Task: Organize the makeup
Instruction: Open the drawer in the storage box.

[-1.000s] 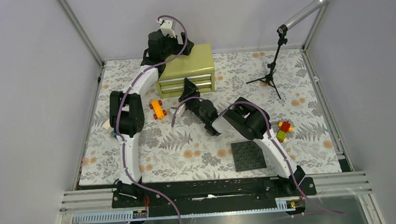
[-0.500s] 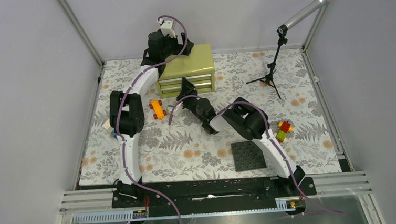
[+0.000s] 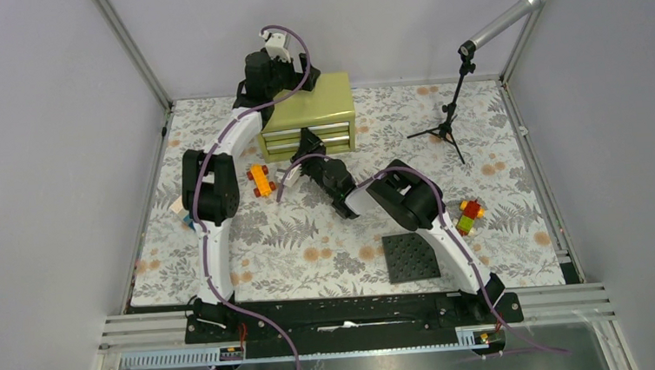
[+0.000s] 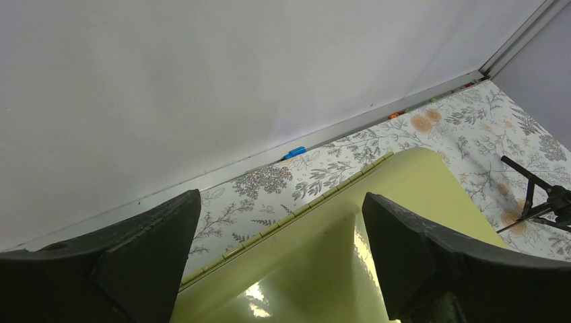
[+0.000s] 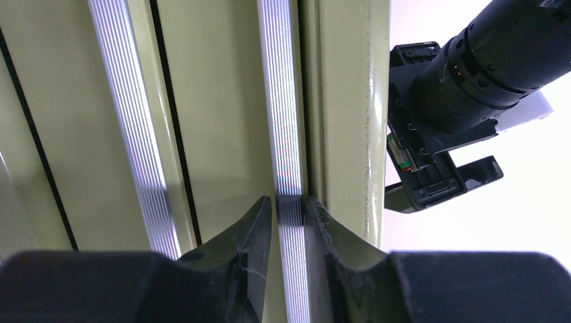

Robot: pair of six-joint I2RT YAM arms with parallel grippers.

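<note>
- At the far side of the surface (image 3: 310, 238) stands a green chest (image 3: 310, 106).
- The right hand (image 5: 289, 205) is at the chest's front, its fingers clamped on the top drawer's ribbed silver handle (image 5: 281, 101).
- The left hand (image 4: 279, 202) hangs over the chest's back edge, spread wide and holding nothing.
- Where the makeup lies I cannot tell.
- An orange toy car (image 3: 260, 180) sits near the chest's front left corner.

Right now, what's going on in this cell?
The right pincer is pinched on the top drawer handle of the olive-green drawer chest, whose drawers look shut. The left pincer hovers open over the chest's back left corner. No makeup is in view.
</note>
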